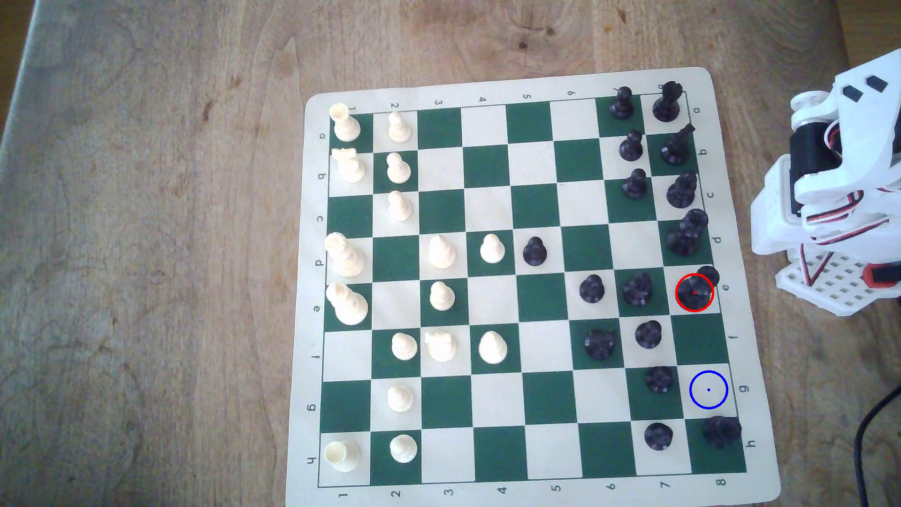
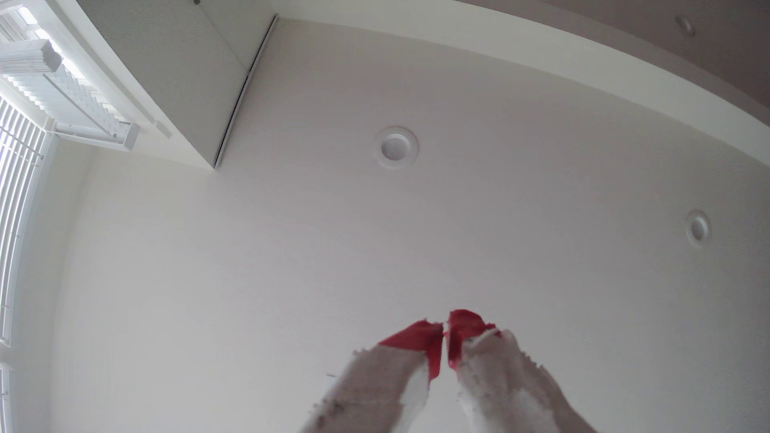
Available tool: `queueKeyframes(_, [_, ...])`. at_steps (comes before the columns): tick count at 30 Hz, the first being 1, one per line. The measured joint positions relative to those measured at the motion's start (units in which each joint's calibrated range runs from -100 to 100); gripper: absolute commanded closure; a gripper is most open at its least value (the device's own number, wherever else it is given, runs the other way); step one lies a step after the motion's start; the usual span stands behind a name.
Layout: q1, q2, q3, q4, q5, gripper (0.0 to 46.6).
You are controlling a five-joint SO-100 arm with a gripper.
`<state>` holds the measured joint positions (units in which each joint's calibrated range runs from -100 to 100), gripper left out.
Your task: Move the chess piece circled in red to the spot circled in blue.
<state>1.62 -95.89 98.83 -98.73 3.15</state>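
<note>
The chess piece (image 1: pixel 695 292), tall and black, stands inside the red ring on a cream square in the board's column 8, near the exterior view's right. The spot (image 1: pixel 708 389), a cream square with a blue ring and centre dot, lies two squares nearer the board's h row, and no piece stands on it. The white arm (image 1: pixel 829 195) is folded up off the board's right edge, apart from every piece. In the wrist view my gripper (image 2: pixel 445 329) points up at the ceiling, its red-tipped fingers (image 2: pixel 421 339) pressed together with nothing between them.
A black pawn (image 1: pixel 659 379) stands beside the spot and a black rook (image 1: pixel 721 431) on the corner square past it. More black pieces line columns 7 and 8; white pieces fill the exterior view's left of the green-and-cream board (image 1: pixel 531 122). A black cable (image 1: pixel 870 438) trails at the right edge.
</note>
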Motion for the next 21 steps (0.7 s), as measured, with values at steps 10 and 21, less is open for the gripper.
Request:
queueKeyframes(10, [1.3, 0.3, 0.0, 8.8, 0.0, 46.4])
queueKeyframes(21, [6.4, 0.3, -2.1, 69.9, 0.0, 46.4])
